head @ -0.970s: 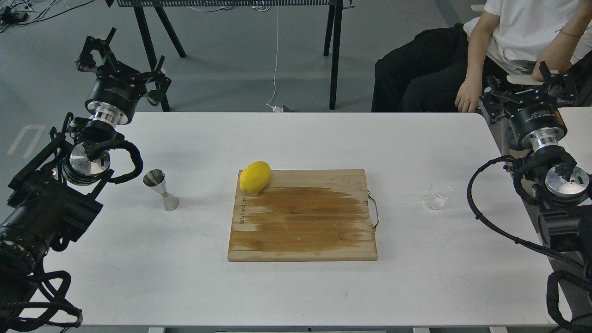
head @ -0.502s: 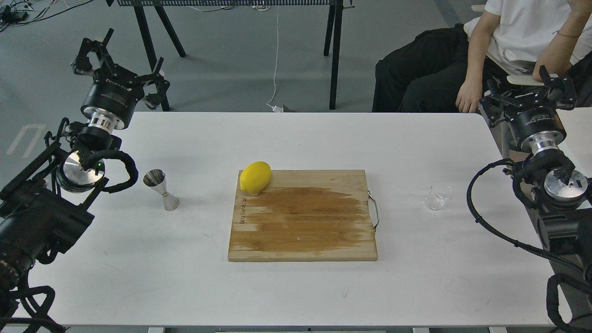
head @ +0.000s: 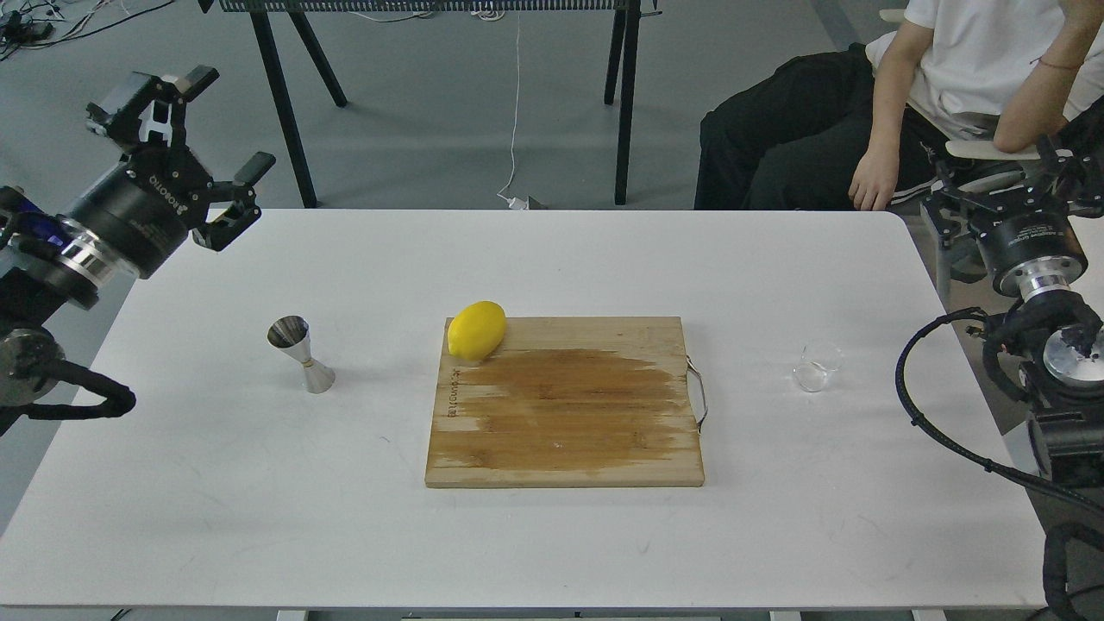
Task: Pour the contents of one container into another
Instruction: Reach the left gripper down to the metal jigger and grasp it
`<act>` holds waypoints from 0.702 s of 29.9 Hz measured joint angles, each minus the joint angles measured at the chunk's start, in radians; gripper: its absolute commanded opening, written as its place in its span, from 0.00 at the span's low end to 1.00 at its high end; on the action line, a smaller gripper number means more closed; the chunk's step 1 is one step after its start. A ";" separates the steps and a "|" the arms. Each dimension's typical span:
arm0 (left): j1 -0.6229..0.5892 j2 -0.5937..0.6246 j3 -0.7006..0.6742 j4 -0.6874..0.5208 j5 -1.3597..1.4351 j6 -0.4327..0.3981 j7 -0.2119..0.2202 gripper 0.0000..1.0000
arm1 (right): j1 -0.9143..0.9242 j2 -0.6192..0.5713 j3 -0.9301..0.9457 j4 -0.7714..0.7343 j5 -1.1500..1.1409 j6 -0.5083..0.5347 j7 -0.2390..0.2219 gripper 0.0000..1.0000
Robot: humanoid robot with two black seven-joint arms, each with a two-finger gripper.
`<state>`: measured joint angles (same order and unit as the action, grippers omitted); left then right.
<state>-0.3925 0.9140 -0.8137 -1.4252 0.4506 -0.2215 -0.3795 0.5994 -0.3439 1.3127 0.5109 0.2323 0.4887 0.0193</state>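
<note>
On the right side of the white table [head: 552, 552], the clear glass cup [head: 816, 366] is seen standing upright and untouched, just beyond the metal handle of the wooden cutting board [head: 565, 414]. Whether any liquid is held in the cup cannot be made out through the glass. Far across the board, on the left side, the steel jigger [head: 300, 354] is set upright with its mouth open to the top, well apart from the cup. A lemon [head: 476, 330] is rested on the board's far left corner.

Nothing of the task is judged to be done: the cup is not yet grasped, lifted or brought near the jigger, so the grasp, the carry and the pour are all left.

The left gripper [head: 207, 138] is held above the table's far left corner with its fingers spread apart and empty. The right gripper [head: 1026, 177] is seen dark and partly cut off at the right edge, against a seated person [head: 966, 60]; its fingers cannot be told apart.
</note>
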 measured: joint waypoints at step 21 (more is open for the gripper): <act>0.299 -0.082 0.168 0.223 1.456 0.691 0.134 0.94 | -0.169 -0.001 0.089 0.189 0.002 0.000 0.010 1.00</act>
<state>-0.0933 0.8324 -0.6462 -1.2017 1.9069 0.4699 -0.2450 0.4300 -0.3448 1.4021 0.7003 0.2343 0.4887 0.0292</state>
